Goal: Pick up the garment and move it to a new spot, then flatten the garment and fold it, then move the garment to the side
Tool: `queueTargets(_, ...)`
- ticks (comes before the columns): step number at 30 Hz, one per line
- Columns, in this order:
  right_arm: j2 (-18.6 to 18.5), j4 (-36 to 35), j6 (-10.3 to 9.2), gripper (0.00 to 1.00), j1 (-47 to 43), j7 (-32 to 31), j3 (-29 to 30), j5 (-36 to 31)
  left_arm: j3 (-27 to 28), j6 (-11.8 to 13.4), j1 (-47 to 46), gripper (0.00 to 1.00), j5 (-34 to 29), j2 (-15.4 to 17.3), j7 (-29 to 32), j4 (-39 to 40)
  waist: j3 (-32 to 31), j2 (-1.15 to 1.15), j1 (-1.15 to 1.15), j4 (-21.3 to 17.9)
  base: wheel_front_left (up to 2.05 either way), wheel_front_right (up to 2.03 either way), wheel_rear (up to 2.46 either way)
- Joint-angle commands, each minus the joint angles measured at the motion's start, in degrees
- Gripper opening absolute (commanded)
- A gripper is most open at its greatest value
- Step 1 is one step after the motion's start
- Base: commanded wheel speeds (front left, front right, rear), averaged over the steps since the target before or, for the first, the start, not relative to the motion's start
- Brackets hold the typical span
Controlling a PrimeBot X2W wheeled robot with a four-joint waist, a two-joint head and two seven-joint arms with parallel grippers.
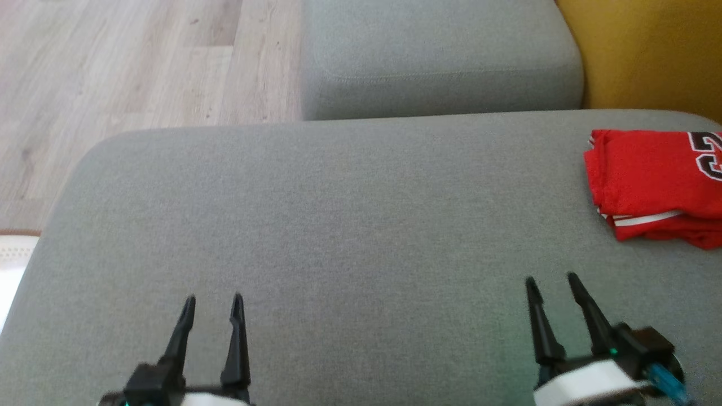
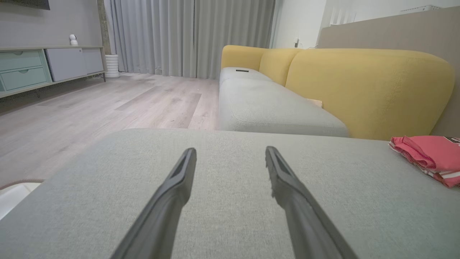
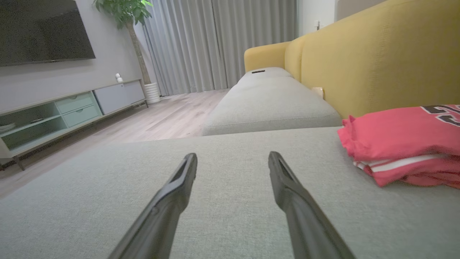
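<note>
Garment (image 1: 648, 180) far right on cushion (image 1: 338, 225), second cushion (image 1: 440, 56) behind

Figure: Living-room surroundings.
Grey sofa seat (image 1: 338, 214), yellow backrest (image 2: 366, 90); wooden floor (image 1: 113, 73); grey curtains (image 2: 187, 36); television (image 3: 39, 32) above low cabinet (image 3: 72, 111); potted plant (image 3: 125, 10).

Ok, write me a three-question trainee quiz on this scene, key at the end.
1. True or false: the red garment lies folded on the grey cushion.
2. Short answer: which is nearer the garment, the left gripper or the right gripper?
3. Pick one. Both grippers are: A) shut on the garment; B) open, holding nothing; C) shut, holding nothing.

Key: 1 true; 2 the right gripper; 3 B.
</note>
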State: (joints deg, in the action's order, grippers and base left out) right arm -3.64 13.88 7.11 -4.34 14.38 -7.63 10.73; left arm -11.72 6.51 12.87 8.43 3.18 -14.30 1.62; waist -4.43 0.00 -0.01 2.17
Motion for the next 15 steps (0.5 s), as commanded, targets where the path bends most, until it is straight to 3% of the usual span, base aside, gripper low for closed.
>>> queueTargets(1,0.3,-3.3,0.37,1.00,0.6,0.6,0.2,-0.5,2.0,0.0,-0.7,1.00,-0.4,-0.3,-0.7,2.4,-0.6,0.00,0.01,-0.2,0.00,0.00,0.00)
queueTargets(13,0.7,-5.1,0.37,1.00,-2.5,0.6,1.2,-1.1,1.2,0.3,1.9,1.00,-1.7,-0.3,-0.7,2.3,-2.5,0.00,0.01,-1.5,0.00,0.00,0.00)
queueTargets(14,1.0,-2.9,-0.01,0.00,-4.6,0.0,2.5,-0.7,-0.4,0.1,4.4,0.00,-1.3,0.1,0.0,0.4,-2.4,0.00,0.01,-1.4,0.00,0.00,0.00)
queueTargets(15,1.0,-2.0,-0.01,0.00,-4.7,0.0,2.5,-0.7,-0.5,0.1,4.5,0.00,-1.3,0.0,0.2,-0.6,-2.5,0.00,0.01,-1.4,0.00,0.00,0.00)
